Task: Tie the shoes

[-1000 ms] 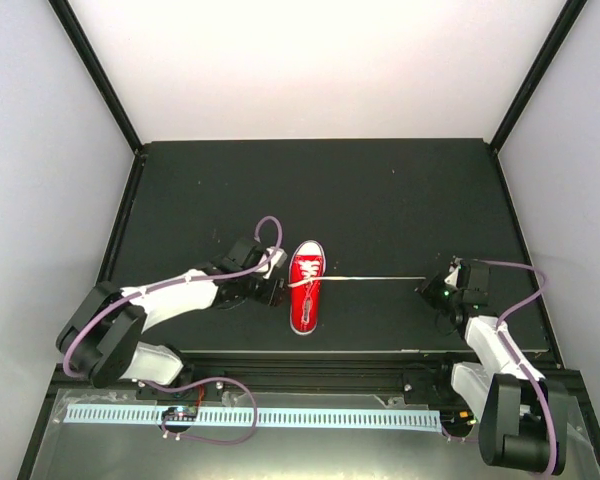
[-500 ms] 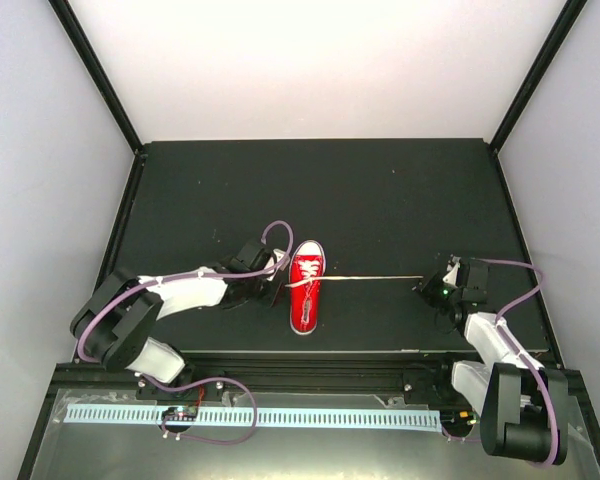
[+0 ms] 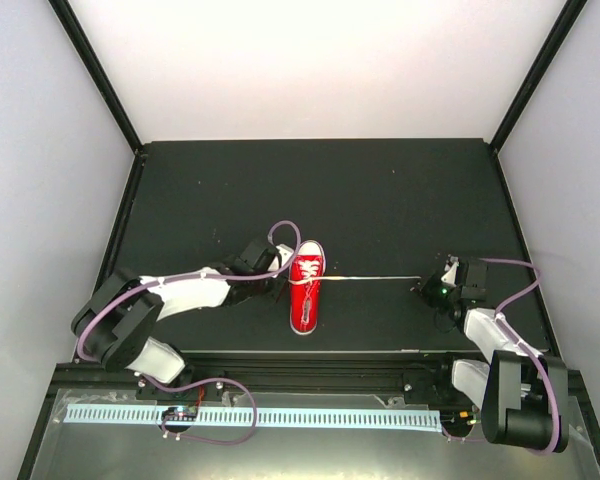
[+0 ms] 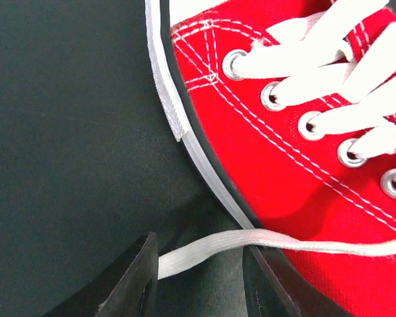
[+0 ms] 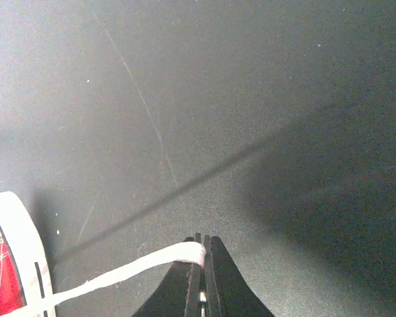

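A small red canvas low-top sneaker (image 3: 306, 285) with a white rubber toe cap sits near the middle of the black counter (image 3: 380, 190), toe pointing away from the arms. The right claw (image 5: 201, 247) is clamped tight on the tip of one long white lace (image 3: 375, 279), which runs taut from the shoe out to the right. The left claw (image 4: 198, 271) is low at the sneaker's left side, its jaws apart, with the end of a second white lace (image 4: 251, 241) lying loose between them.
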You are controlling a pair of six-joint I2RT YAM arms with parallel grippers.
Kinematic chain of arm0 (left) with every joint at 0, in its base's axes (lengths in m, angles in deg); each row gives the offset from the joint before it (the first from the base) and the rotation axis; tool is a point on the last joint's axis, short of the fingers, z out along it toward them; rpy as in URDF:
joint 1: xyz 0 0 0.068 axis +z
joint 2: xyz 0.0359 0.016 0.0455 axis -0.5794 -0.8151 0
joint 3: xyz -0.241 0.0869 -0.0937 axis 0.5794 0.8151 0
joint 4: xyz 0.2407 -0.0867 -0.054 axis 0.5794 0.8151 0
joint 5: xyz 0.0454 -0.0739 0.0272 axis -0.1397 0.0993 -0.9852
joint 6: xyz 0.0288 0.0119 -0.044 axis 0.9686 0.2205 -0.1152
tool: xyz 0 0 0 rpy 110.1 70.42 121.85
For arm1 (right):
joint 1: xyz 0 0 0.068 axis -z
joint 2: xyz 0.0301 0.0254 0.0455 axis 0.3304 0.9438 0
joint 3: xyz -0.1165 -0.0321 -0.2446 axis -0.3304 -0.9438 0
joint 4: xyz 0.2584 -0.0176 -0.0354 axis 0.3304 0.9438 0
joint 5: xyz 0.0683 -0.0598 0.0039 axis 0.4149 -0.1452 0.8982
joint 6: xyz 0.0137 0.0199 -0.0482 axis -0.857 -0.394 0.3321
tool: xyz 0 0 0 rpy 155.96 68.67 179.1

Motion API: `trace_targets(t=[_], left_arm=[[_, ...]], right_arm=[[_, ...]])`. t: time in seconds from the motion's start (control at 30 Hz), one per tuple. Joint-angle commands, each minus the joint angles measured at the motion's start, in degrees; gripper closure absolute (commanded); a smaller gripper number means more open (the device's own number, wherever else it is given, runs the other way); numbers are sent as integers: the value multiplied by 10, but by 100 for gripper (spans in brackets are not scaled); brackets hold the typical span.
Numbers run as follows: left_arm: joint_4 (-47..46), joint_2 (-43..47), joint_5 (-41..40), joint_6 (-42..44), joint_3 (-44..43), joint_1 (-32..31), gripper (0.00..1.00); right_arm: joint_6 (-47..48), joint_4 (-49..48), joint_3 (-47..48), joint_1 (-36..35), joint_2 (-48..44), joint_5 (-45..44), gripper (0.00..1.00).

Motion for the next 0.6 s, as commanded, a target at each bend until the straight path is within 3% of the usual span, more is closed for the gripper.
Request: trace_targets(t=[0.0,0.43,0.57], left_arm=[[-6,-26,-4,23,-30,-7,63],[-7,-73,-5,29,-49,-8,72],[-18,-81,-19,27,-49,-7,81]], right_arm=[[6,-19,19,5,8,9,98],[11,-20,23,4,16,15,98],[11,-20,24,5,15,17,98]])
